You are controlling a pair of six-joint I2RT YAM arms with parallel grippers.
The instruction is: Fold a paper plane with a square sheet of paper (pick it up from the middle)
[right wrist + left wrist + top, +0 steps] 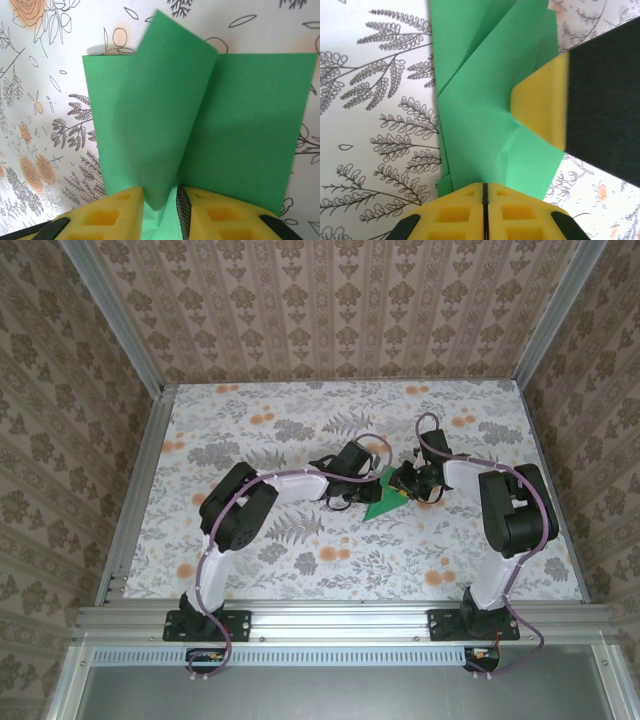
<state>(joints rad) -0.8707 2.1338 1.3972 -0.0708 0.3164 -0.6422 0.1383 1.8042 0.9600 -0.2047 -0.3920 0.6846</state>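
1. Both arms were in over the middle of the floral table [300, 430], wrists nose to nose, with the green paper [383, 502] lying on the print between them.
2. Left gripper [484, 210]: yellow pads pressed flat together, no gap at the seam, and the paper ran on under the fingertips.
3. From the left wrist the sheet was plainly part-folded, with overlapping layers and diagonal creases fanning away from the pads.
4. Right gripper [160, 210]: its fingers [122, 212] stood a little apart, and a raised flap of the paper rose up out of the gap between them, lying against the left-hand pad.
5. Beyond that flap, the rest of the paper lay flat on the table, its far edge straight and square-cornered.
6. In the left wrist view, one yellow pad of the right gripper was down on the paper, with small wrinkles beside it.
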